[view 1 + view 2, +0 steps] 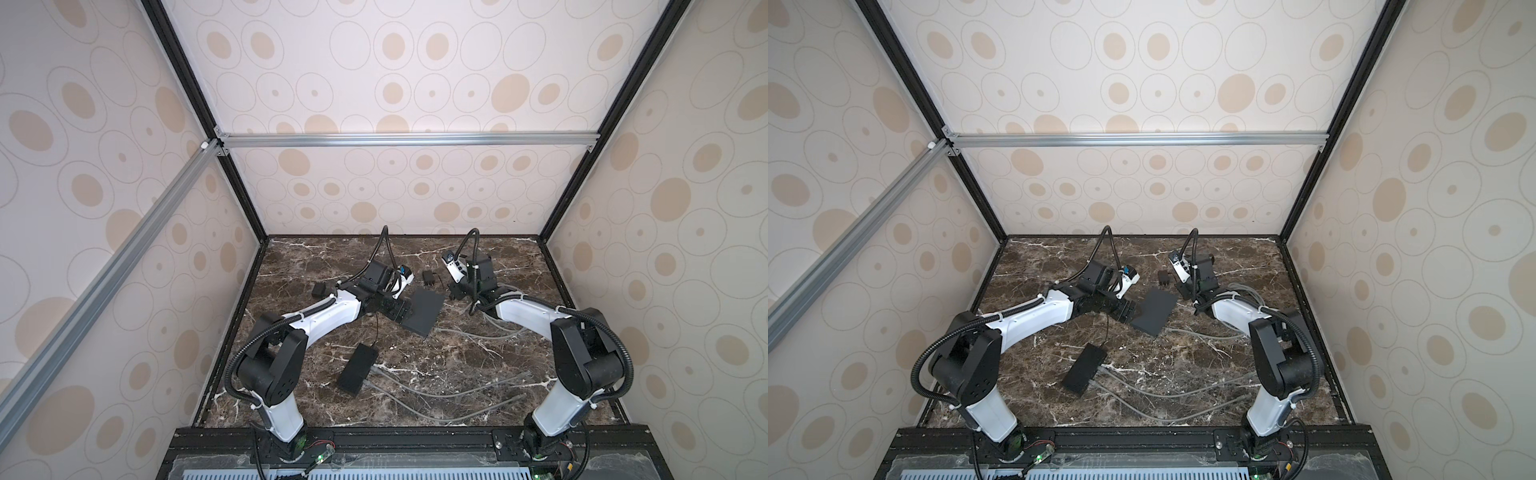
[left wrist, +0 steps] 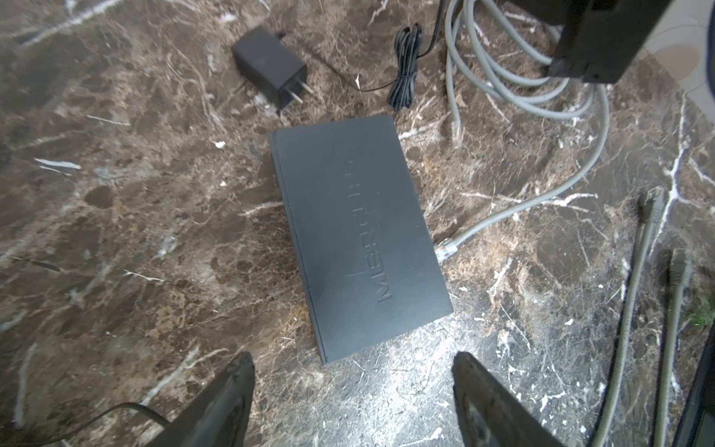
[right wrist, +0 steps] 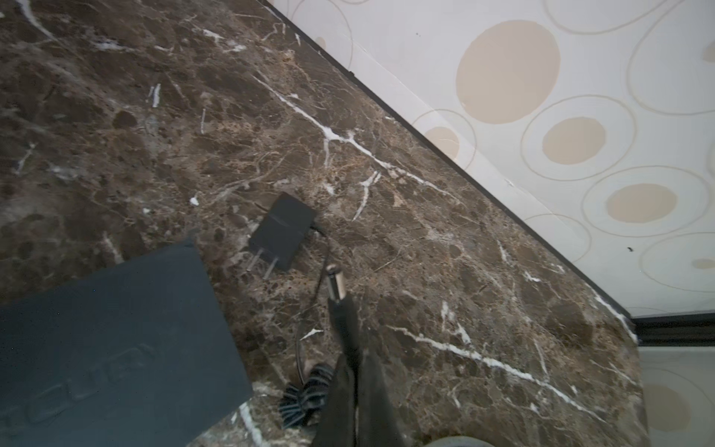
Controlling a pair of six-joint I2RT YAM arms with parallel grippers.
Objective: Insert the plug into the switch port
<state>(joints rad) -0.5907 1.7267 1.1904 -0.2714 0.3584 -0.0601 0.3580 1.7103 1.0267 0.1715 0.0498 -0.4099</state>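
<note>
The switch [image 2: 360, 236] is a flat black box lying on the marble top, seen in both top views [image 1: 422, 311] [image 1: 1152, 311]. No port on it shows in any view. My left gripper [image 2: 354, 360] is open and hovers over the switch's near end, with nothing between its fingers [image 2: 240, 383]. It shows in a top view [image 1: 397, 309] at the switch's left edge. My right gripper [image 3: 354, 371] is shut on the plug [image 3: 336, 286], a black barrel plug whose metal tip sticks out past the fingertips. It hangs just right of the switch [image 3: 108, 348], above the table [image 1: 455, 291].
A black power adapter [image 3: 282, 230] [image 2: 271, 67] lies beyond the switch, with its bundled black cord [image 2: 404, 73] beside it. Grey network cables [image 2: 541, 93] loop on the right. A second black box [image 1: 357, 368] with grey cables [image 1: 457, 390] lies nearer the front.
</note>
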